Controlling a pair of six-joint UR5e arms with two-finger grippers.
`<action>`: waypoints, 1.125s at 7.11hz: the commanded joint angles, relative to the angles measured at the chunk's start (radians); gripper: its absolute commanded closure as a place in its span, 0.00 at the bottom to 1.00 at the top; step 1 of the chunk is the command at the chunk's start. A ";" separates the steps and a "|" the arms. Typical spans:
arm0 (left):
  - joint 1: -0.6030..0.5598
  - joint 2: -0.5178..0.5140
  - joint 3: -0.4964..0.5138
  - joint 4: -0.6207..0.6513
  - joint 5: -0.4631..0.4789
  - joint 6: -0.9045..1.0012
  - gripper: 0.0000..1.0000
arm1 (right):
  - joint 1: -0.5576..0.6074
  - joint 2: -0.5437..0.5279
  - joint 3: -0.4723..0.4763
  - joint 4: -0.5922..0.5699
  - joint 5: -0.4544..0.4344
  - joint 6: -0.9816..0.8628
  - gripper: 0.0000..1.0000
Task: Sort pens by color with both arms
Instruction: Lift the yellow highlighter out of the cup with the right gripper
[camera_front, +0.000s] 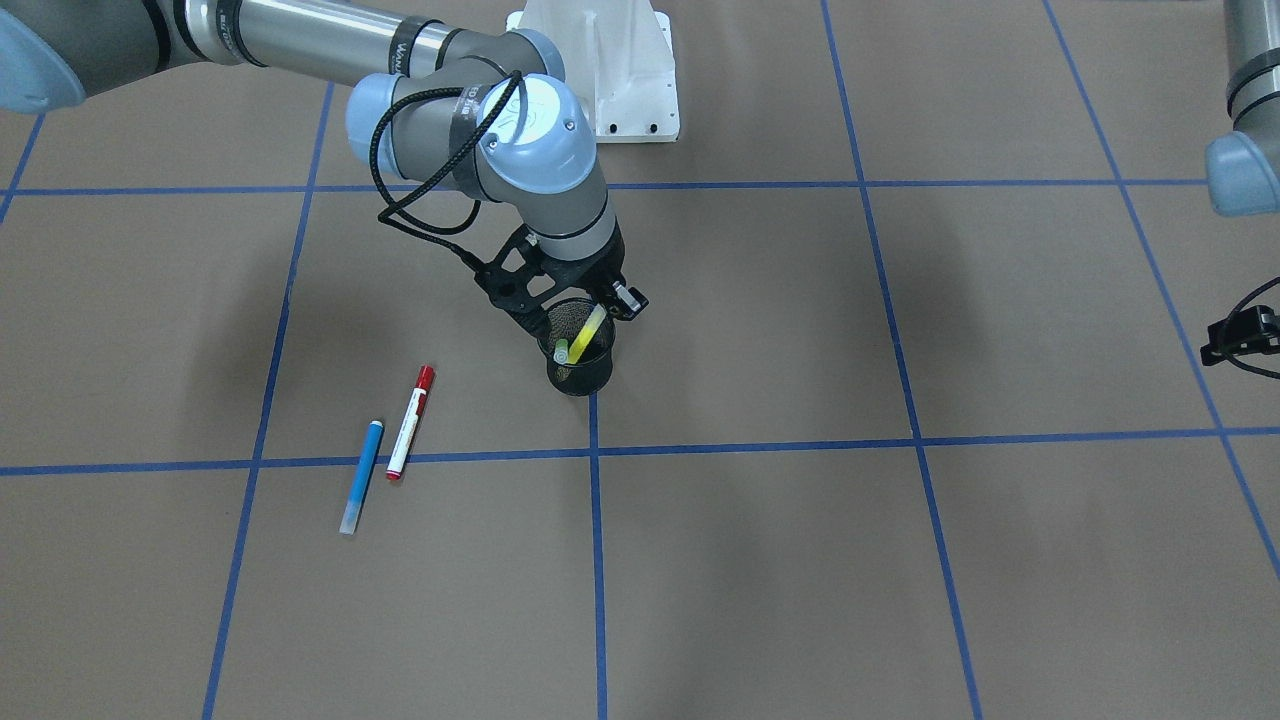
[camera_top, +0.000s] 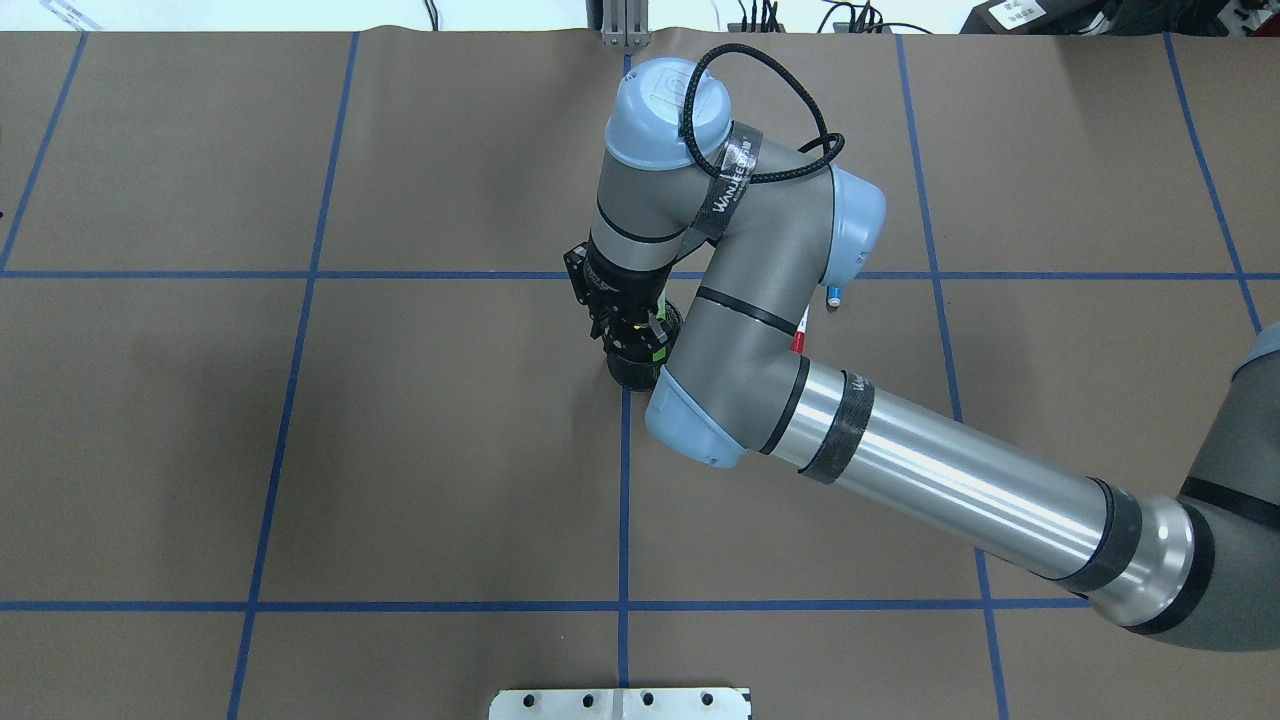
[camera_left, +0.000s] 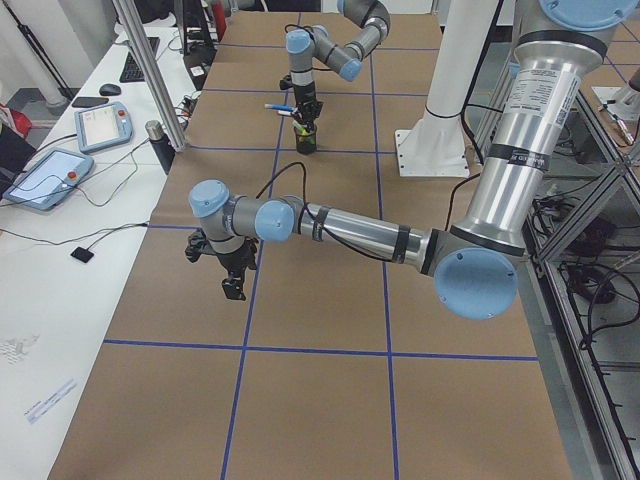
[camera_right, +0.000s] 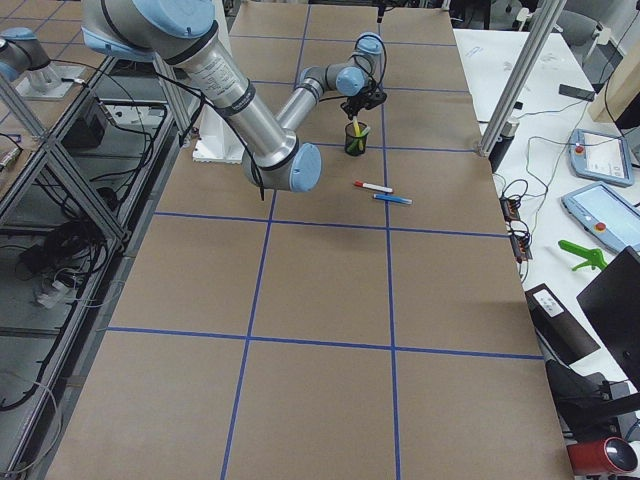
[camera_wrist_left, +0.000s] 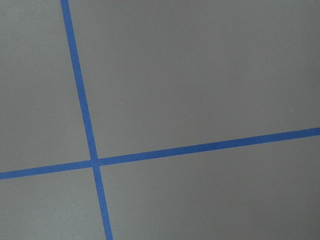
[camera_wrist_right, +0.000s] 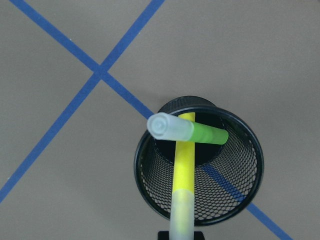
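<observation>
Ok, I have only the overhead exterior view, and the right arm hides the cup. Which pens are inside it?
Observer: The yellow highlighter and the green highlighter, leaning crosswise in the black mesh cup.
Operator: And the other two pens?
Observer: The blue pen and the red-capped pen lie side by side on the table, apart from the cup.
Operator: And the left side?
Observer: The left gripper hangs above the table, far from the pens.
</observation>
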 joint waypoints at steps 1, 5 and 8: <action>0.000 -0.002 -0.003 0.002 0.000 0.000 0.00 | 0.008 -0.002 0.011 -0.004 0.000 0.001 0.92; -0.002 -0.002 -0.003 0.002 0.000 -0.002 0.00 | 0.040 0.003 0.164 -0.189 0.023 0.001 0.92; -0.002 -0.003 -0.009 0.002 0.000 -0.002 0.00 | 0.055 0.006 0.346 -0.337 0.014 0.001 0.92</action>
